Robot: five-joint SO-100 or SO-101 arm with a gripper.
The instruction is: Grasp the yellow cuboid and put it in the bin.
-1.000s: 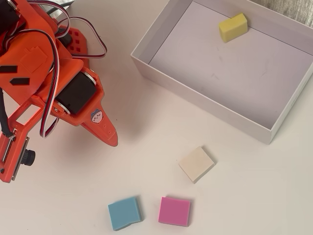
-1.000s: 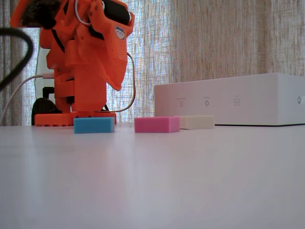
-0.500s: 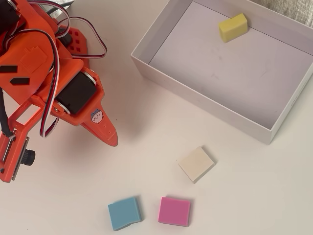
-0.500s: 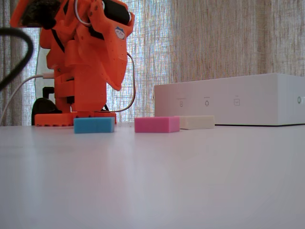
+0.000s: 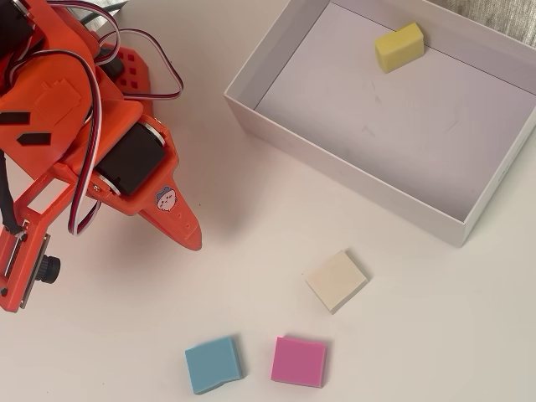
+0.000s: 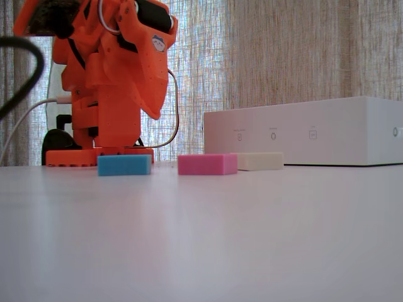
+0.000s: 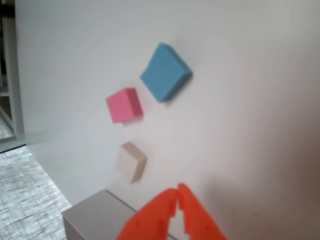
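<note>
White table (image 5: 435,335) holds the folded orange arm at the left in the overhead view, its gripper (image 7: 177,192) empty, tips together. Far right of it, the yellow cuboid (image 5: 399,47) lies already inside the bin (image 5: 335,163), near the far wall.

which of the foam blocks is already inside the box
The yellow cuboid: it lies on the floor of the bin near its far wall, while the cream block, pink block and blue block sit outside on the table.

No visible change in the fixed view: arm (image 6: 113,75) and blocks sit as before relative to the bin (image 6: 308,132).
</note>
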